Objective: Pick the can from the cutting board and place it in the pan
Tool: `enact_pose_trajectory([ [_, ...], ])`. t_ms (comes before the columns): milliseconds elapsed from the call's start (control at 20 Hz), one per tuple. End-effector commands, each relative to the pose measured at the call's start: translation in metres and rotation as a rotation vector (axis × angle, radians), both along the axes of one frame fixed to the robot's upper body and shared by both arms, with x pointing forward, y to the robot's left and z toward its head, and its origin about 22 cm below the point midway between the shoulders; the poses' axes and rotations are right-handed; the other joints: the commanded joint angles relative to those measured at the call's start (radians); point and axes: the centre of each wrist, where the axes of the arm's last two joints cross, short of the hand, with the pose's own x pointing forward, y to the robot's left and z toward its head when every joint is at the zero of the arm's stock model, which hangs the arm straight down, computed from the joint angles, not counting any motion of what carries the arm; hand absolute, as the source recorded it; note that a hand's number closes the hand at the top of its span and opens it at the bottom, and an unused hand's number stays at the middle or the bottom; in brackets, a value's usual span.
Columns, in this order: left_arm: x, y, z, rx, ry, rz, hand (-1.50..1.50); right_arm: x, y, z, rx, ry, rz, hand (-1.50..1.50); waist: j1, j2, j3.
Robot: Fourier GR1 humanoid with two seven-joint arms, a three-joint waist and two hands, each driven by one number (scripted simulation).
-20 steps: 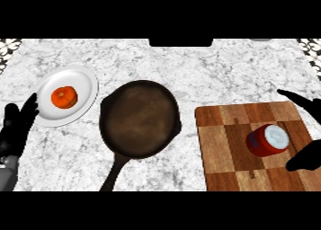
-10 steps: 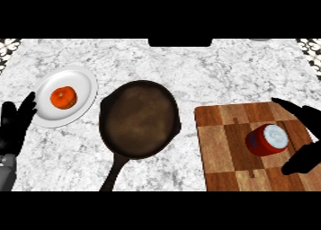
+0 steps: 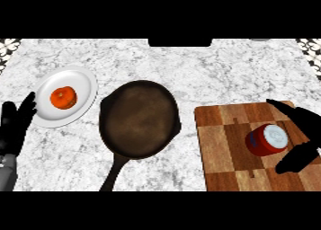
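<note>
The can (image 3: 267, 140) lies on the cutting board (image 3: 222, 148) at the right of the worktop (image 3: 209, 72). My right hand (image 3: 307, 134) brackets it from the right, fingers (image 3: 285, 110) spread wide on its far side and thumb on its near side; whether they touch it I can't quite tell. The pan (image 3: 139, 118) sits left of the board. My left hand (image 3: 11, 130) rests open beside the plate (image 3: 83, 83) with the orange fruit (image 3: 63, 97).

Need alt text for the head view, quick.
The right hand cups open around the red can lying on the cutting board, with the empty pan to its left. The left hand rests open beside a plate holding an orange fruit.
</note>
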Motion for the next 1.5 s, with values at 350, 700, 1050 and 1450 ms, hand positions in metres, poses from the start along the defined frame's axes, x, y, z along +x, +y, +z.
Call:
enact_pose_trajectory([
  [350, 0.016, 0.000, -0.014, -0.019, 0.007, 0.007, 0.00, 0.011, 0.004, -0.029, -0.018, 0.046, -0.013, -1.50, -0.003, 0.001, 0.000],
  [700, -0.005, -0.005, 0.001, -0.006, -0.005, 0.006, 0.00, 0.006, 0.013, -0.040, -0.055, 0.013, 0.065, 1.50, 0.002, 0.000, 0.000],
  [1050, 0.008, -0.007, -0.012, -0.002, -0.002, -0.010, 0.00, 0.022, 0.002, -0.043, -0.143, -0.077, 0.053, 1.50, 0.001, 0.001, 0.000],
  [1450, -0.001, 0.009, 0.003, 0.011, 0.001, 0.010, 0.00, -0.064, 0.056, -0.067, -0.290, -0.198, 0.310, 1.50, -0.013, -0.004, -0.001],
])
